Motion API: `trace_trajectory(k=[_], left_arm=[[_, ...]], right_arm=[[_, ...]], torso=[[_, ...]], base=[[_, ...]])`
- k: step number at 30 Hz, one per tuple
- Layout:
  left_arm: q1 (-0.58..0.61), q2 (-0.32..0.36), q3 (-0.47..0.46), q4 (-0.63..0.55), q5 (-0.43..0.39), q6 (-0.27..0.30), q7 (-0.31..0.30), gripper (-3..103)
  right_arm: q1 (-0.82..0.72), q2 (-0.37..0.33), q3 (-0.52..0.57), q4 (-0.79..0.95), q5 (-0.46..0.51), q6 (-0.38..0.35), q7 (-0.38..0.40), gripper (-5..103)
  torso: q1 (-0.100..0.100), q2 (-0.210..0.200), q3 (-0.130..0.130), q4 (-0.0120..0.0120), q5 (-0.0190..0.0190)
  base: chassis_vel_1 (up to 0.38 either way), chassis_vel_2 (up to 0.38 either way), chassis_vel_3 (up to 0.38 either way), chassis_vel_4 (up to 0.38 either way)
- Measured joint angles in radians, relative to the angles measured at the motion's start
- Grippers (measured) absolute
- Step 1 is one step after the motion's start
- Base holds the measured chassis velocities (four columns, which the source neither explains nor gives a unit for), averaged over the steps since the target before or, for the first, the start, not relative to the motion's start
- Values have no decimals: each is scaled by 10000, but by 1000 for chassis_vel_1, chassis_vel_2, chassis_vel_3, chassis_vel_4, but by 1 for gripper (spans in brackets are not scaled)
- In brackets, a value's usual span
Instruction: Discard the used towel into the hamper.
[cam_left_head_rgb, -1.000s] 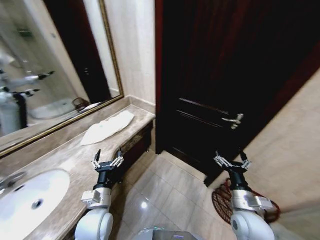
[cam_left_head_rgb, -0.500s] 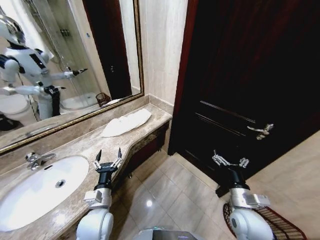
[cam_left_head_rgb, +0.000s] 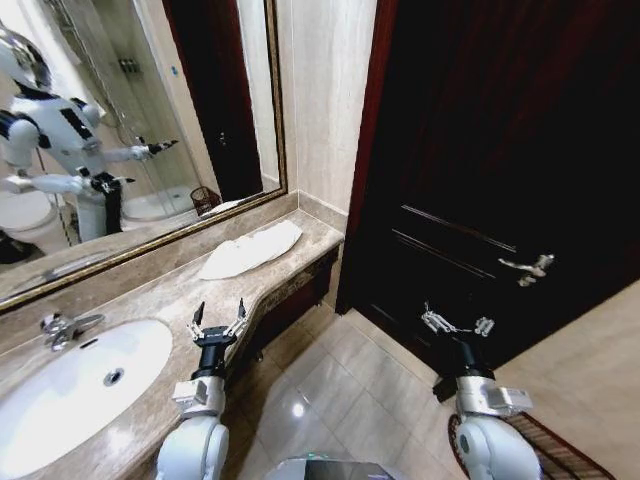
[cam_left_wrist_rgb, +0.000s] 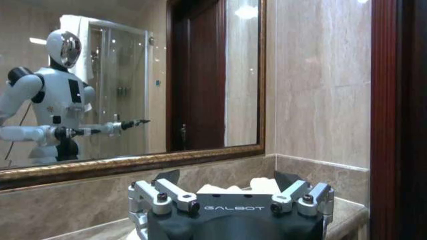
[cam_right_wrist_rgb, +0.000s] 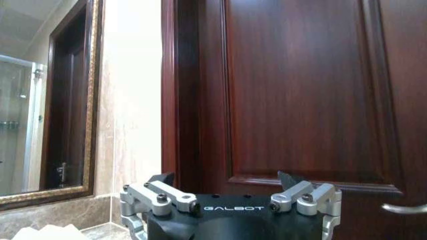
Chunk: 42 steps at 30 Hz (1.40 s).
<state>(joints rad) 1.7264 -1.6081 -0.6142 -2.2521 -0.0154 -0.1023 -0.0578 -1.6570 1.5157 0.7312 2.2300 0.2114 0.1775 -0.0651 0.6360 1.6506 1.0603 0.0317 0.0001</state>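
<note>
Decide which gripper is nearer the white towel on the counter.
Left. The left gripper hovers over the counter edge, short of the towel; the right gripper hangs over the floor by the door.

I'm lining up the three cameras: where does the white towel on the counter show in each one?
Head view: towel lies on the marble counter's far end, below the mirror's corner.
Left wrist view: white folds peek up between the left gripper's open fingers.
Right wrist view: a white scrap at the picture's corner.
Shared landmark: gold-framed mirror.
</note>
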Motion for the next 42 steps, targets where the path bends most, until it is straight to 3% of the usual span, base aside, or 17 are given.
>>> trace_trajectory(k=[10,20,24,36,42], left_arm=[[-64,0,-8,101,-237,-10,62,93],[-602,326,-443,515,-1440,350,-69,93],[-945,669,-563,763,-1758,763,-165,93],[-2859,2679,-582,2343,-3162,2608,-194,92],[-3461,3137,-306,2913,-3779,3125,-196,92]], right_arm=[[87,29,-52,-174,-39,357,86,100],[64,16,-95,-288,-154,451,72,100],[59,10,-150,-379,-190,499,58,100],[43,-23,-165,-591,-408,543,58,100],[61,48,-182,-688,-612,548,74,100]], torso=[[7,-3,2,-2,1],[-10,3,-3,-3,-3],[-9,3,-3,-2,-1],[-1,1,0,-3,-3],[0,1,0,-2,-2]], base=[[-164,160,163,-153],[-7,-4,1,-2],[7,-5,-8,14],[0,0,0,0],[0,0,0,0]])
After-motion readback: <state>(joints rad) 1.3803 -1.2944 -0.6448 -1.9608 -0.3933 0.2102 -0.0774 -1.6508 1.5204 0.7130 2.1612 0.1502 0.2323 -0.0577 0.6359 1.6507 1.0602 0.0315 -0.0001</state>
